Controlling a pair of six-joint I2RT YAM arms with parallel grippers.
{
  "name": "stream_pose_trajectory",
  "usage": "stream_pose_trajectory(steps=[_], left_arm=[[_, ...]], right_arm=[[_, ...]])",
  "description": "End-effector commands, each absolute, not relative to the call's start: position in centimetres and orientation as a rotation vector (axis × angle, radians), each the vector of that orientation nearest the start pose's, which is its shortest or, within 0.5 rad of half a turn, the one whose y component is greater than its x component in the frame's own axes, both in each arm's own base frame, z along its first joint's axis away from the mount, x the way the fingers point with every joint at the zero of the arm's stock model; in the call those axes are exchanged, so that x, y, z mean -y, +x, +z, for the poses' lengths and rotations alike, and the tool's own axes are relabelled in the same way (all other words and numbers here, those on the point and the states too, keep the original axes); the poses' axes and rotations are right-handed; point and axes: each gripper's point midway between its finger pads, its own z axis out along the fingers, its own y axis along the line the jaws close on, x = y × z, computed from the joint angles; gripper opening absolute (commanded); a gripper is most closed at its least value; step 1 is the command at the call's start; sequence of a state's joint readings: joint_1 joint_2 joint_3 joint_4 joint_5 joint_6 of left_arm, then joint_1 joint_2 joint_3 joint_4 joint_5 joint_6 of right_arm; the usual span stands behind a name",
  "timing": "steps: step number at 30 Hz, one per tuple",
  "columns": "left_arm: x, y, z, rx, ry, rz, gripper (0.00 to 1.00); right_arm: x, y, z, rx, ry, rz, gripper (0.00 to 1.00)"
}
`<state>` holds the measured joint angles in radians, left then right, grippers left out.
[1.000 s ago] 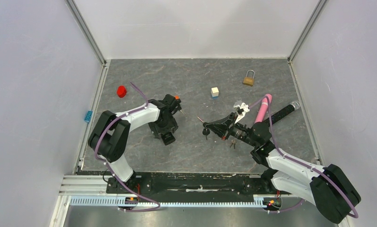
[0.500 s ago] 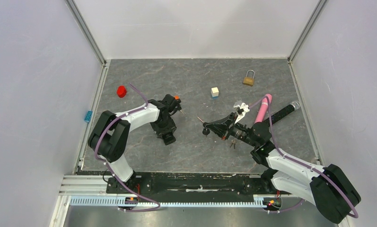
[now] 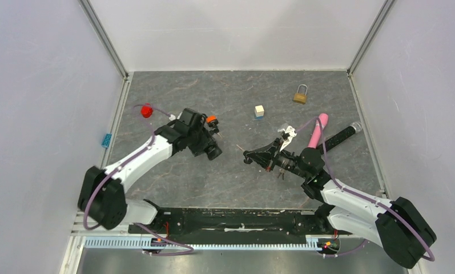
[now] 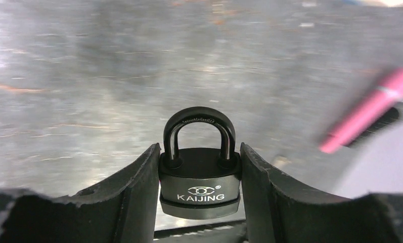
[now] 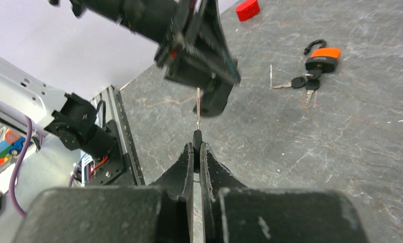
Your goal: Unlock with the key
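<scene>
Left claw (image 4: 199,152) clamped on a black padlock (image 4: 199,178); right claw (image 5: 195,144) pinched shut on a key (image 5: 197,107).
Both meet near the middle of the table (image 3: 236,85); the key blade points left at the padlock, close by, contact unclear; the keyhole is hidden, so the blade probably needs squaring to the lock's underside before sliding in; the padlock body reads KAIJING; an orange padlock (image 5: 321,56) lying beyond reads OPEL.

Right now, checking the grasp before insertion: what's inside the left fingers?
A black KAIJING padlock, shackle closed, clamped between both left fingers. Its keyhole underside cannot be seen.
</scene>
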<state>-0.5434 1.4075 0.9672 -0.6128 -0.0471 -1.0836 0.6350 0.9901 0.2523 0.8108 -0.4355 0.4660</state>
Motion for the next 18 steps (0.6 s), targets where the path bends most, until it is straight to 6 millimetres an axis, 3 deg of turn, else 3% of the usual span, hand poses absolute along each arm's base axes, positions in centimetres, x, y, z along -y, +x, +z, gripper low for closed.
stream_pose_trajectory(steps=[1, 6, 18], left_arm=[[23.7, 29.4, 17.6, -2.316, -0.786, -1.025, 0.03], [24.8, 29.3, 19.8, -2.234, -0.825, -1.249, 0.02], [25.4, 28.5, 20.5, -2.195, -0.885, -1.39, 0.02]], right_arm=[[-28.0, 20.7, 21.0, -1.51, -0.578, 1.136, 0.0], [-29.9, 20.2, 20.2, -1.56, -0.622, 1.131, 0.0], [-31.1, 21.3, 18.0, -1.703, -0.543, 1.148, 0.0]])
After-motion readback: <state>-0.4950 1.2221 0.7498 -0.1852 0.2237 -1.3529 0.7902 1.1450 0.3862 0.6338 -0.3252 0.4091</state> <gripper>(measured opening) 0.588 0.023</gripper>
